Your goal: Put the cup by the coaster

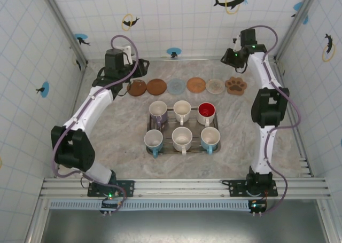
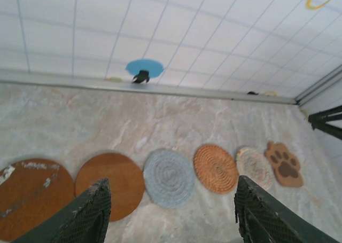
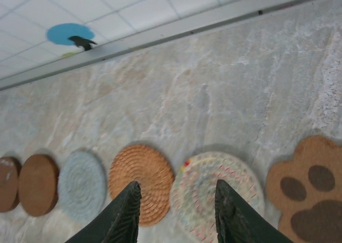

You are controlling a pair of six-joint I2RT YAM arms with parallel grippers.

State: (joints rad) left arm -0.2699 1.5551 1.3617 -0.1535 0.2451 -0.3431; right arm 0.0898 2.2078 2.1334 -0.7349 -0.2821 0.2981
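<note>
Seen from above, a marble-patterned table (image 1: pixel 117 147) carries a metal tray (image 1: pixel 169 126) at its middle, holding six cups in two rows. The far row has a lilac cup (image 1: pixel 158 114), a white cup (image 1: pixel 182 110) and a red-lined cup (image 1: pixel 207 113). The near row has a blue-handled cup (image 1: pixel 154 140), a larger white cup (image 1: pixel 181 138) and another blue-handled cup (image 1: pixel 210 138). All six stand upright in the tray, well apart from both grippers. Beyond the tray a row of coasters runs left to right: a worn dark brown coaster (image 1: pixel 137 87), a brown coaster (image 1: pixel 156 86), a grey-blue coaster (image 1: pixel 176 85), an orange woven coaster (image 1: pixel 196 84), a pale woven coaster (image 1: pixel 215 86) and a paw-shaped coaster (image 1: pixel 235 85). The left gripper (image 1: pixel 140 68) hangs near the row's left end, and the right gripper (image 1: pixel 236 63) hangs just beyond the paw shape at the right end. In the left wrist view, the left gripper's fingers (image 2: pixel 88 216) stand wide apart with nothing between them, framing the grey-blue coaster (image 2: pixel 170 176), and all six coasters are spread across the picture. In the right wrist view, the right gripper's fingers (image 3: pixel 120 216) are parted more narrowly and hold nothing. They sit over the orange woven coaster (image 3: pixel 141 181) and the pale woven coaster (image 3: pixel 216 195), with the paw-shaped coaster (image 3: pixel 307 197) to the right.
</note>
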